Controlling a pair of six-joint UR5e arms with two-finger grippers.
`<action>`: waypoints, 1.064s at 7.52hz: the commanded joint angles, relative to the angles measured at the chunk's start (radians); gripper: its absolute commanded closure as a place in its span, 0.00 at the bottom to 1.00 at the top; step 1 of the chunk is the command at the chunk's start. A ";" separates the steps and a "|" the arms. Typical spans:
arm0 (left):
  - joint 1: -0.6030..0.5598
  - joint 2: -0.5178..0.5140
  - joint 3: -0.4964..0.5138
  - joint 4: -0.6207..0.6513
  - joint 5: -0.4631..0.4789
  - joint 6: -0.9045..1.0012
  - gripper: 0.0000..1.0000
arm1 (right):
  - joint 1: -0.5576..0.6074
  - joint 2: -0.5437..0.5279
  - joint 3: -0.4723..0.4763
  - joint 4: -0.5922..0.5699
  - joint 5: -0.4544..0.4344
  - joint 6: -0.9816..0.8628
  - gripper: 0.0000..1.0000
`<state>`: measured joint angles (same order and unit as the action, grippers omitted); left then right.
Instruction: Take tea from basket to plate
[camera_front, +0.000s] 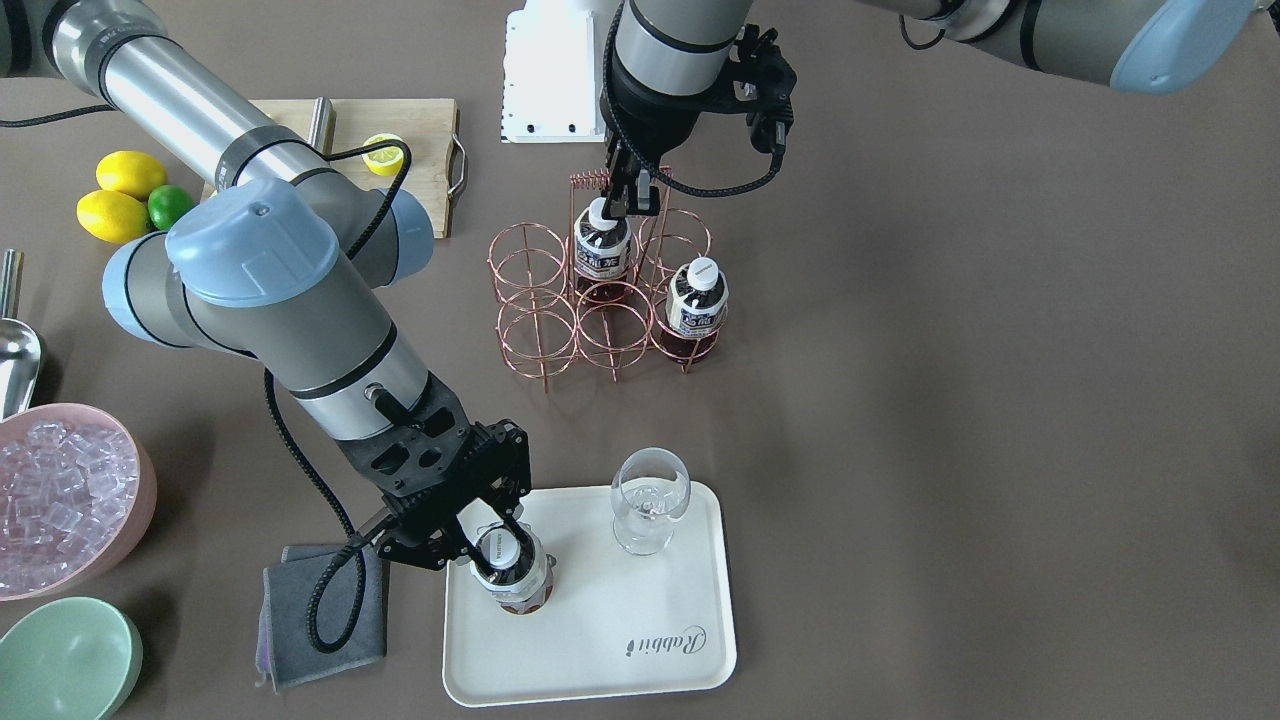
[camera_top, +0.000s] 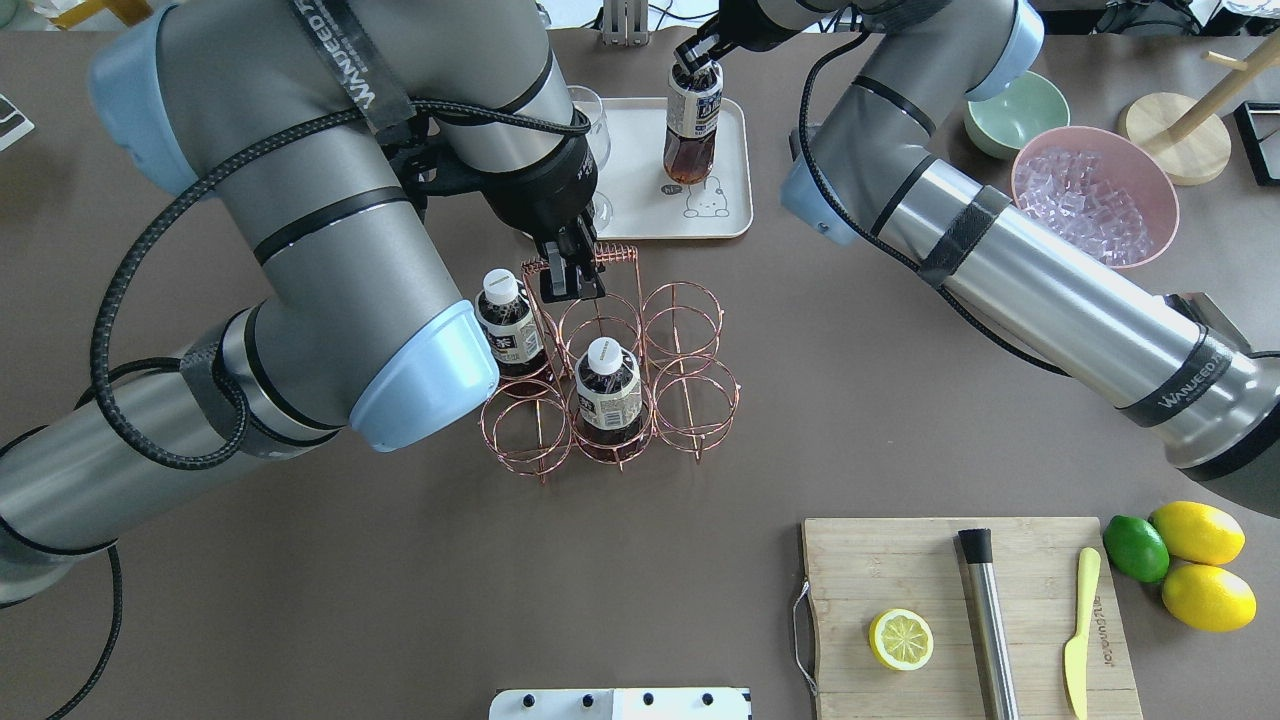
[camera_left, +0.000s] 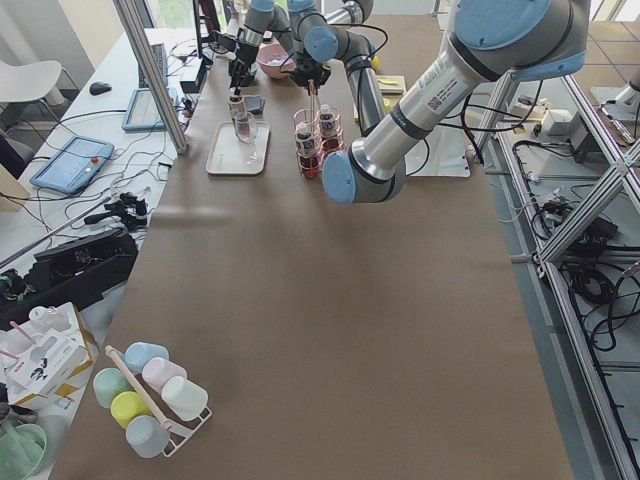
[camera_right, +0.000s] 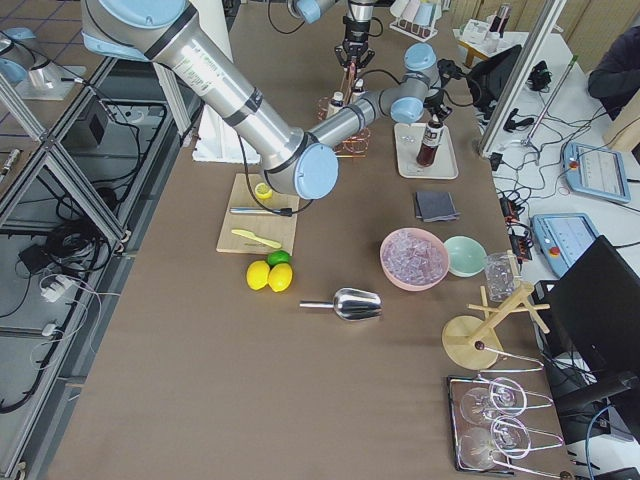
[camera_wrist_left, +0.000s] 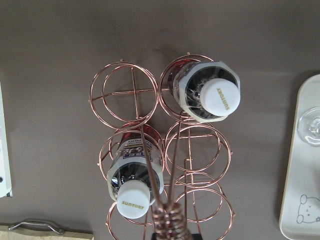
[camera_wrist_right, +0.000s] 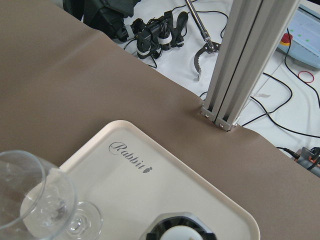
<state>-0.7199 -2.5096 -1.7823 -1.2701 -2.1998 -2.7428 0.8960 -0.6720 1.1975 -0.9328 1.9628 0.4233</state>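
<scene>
Tea (camera_front: 525, 577) stands on plate (camera_front: 620, 620), right gripper (camera_front: 497, 543) clamped round its cap; left gripper (camera_top: 570, 285) pinches basket (camera_top: 650, 375) handle.

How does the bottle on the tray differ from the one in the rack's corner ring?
The tray bottle stands on the cream tray; the corner bottle sits in a ring of the wire rack. The right gripper grips the tray bottle at its cap; the corner bottle's cap is free. Both are upright, capped, same dark drink.
</scene>
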 joint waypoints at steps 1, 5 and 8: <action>-0.021 0.003 -0.018 0.005 -0.006 0.008 1.00 | -0.002 -0.014 0.016 0.000 0.001 0.000 1.00; -0.195 0.051 -0.123 0.131 -0.102 0.140 1.00 | -0.002 -0.024 0.047 0.000 0.005 0.014 0.33; -0.370 0.126 -0.170 0.289 -0.187 0.381 1.00 | -0.002 -0.044 0.085 -0.001 0.010 0.015 0.01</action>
<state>-0.9894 -2.4254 -1.9351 -1.0700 -2.3404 -2.5083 0.8943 -0.7044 1.2588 -0.9334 1.9712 0.4364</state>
